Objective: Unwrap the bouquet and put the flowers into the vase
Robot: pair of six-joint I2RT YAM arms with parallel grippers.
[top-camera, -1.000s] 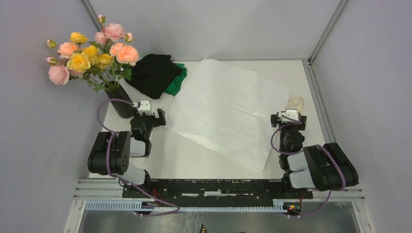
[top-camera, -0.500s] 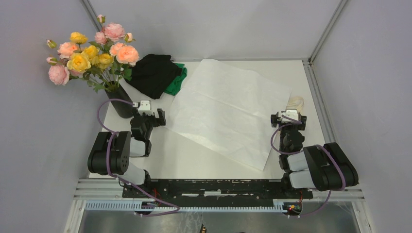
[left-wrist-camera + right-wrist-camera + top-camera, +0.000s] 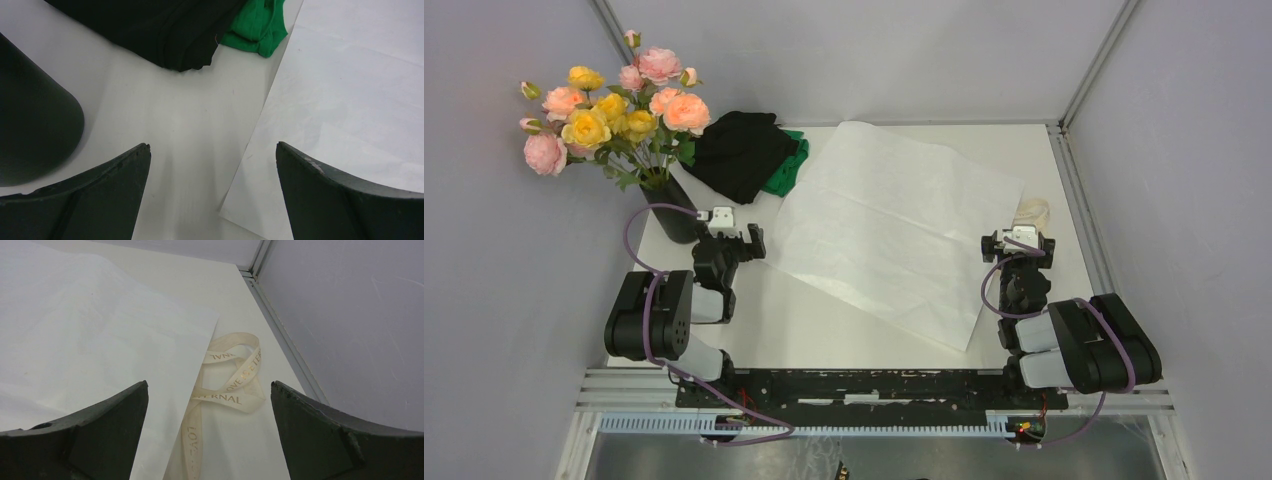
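Top external shows the desk (image 3: 824, 340) carrying a flat, faintly creased white paper sheet (image 3: 894, 230), the flowers (image 3: 614, 105) standing back-left in the matte black cylinder vase (image 3: 674, 205), a limp cream ribbon (image 3: 235, 375) loose, left claw (image 3: 212, 155) and right claw (image 3: 210, 390) spread wide, empty; the task looks done to me, so I'd just park.

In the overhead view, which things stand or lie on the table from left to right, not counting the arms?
the vase holding the flowers → black-and-green cloth heap → white paper sheet → cream ribbon
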